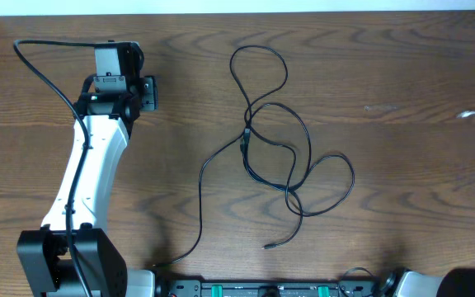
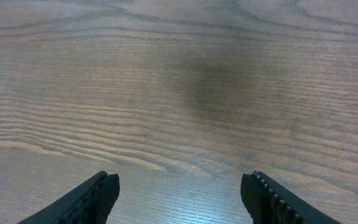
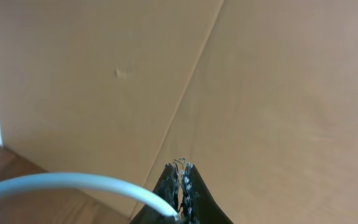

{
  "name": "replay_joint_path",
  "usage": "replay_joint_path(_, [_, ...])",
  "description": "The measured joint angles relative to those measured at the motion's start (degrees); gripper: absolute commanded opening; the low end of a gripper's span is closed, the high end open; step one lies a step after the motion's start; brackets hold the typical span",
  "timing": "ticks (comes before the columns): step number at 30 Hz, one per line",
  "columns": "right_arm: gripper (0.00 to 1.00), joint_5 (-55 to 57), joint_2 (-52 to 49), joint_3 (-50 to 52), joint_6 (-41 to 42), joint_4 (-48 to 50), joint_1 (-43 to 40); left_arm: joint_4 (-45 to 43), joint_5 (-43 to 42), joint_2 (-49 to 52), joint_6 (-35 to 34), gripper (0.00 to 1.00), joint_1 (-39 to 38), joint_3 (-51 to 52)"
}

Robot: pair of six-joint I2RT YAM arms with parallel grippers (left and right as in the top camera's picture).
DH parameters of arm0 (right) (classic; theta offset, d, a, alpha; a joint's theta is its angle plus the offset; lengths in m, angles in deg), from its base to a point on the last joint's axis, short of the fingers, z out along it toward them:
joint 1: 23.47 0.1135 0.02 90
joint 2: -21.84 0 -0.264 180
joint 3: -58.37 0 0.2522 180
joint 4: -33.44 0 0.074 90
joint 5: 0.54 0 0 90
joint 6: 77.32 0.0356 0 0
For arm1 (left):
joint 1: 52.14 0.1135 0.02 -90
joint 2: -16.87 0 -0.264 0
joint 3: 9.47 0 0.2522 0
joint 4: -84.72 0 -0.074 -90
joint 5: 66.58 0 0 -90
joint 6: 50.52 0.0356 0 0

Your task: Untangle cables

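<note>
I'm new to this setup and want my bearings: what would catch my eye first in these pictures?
A loose tangle of black cables sprawls across the middle of the wooden table. The left hand, on a white arm along the table's left side, is open over bare wood. The right hand is shut on a white cable.

No writing, label, brand, number or sign can be read in any of the three views. The small green tabs [image 1: 218, 290] on the dark rail [image 1: 262, 289] at the near edge of the overhead view are too small to tell whether they carry any marking.
</note>
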Motion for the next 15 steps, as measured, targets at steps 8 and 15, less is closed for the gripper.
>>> replay_joint_path(8, [0.01, -10.16, -11.63, 0.0, 0.85, 1.03, -10.73, 0.0, 0.02, 0.0, -0.02, 0.64, 0.0, 0.0])
replay_joint_path(15, [0.01, -14.49, -20.13, 0.02, 2.27, -2.19, -15.37, -0.02, -0.31, 0.0, 0.0, 0.61, 0.0, 0.0])
